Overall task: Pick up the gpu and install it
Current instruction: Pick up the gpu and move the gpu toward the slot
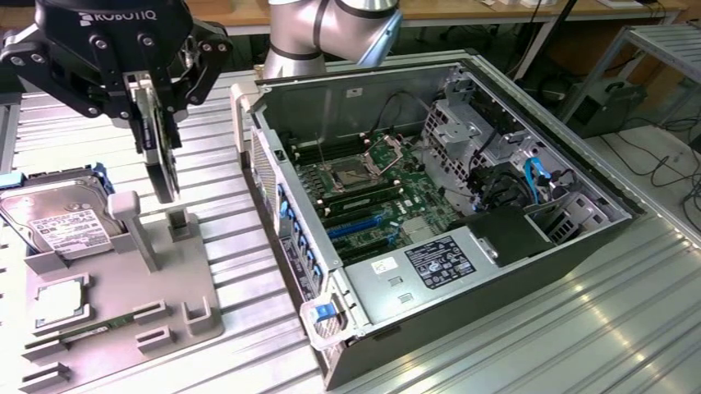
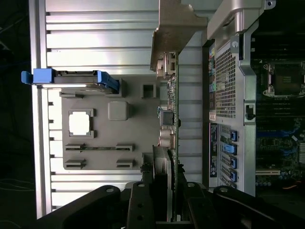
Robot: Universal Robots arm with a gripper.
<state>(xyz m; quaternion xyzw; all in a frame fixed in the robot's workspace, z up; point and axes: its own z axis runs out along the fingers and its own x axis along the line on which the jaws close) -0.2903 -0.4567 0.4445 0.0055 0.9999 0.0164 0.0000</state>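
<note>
gpu (image 1: 163,160) upright in the claw (image 1: 156,92), above the gray tray (image 1: 121,305)

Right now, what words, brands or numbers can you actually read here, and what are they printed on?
"ROBOTIQ": on the black gripper that holds the graphics card.
Too small to read: the white label on the hard drive.
Too blurred to read: the black label and the white sticker inside the computer case.

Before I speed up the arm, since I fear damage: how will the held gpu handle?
The gpu looks thin and hangs straight from the hand, so it is probably stiff. Gripped at one end, it may pivot or slip. Exposed components suggest it is fragile.
</note>
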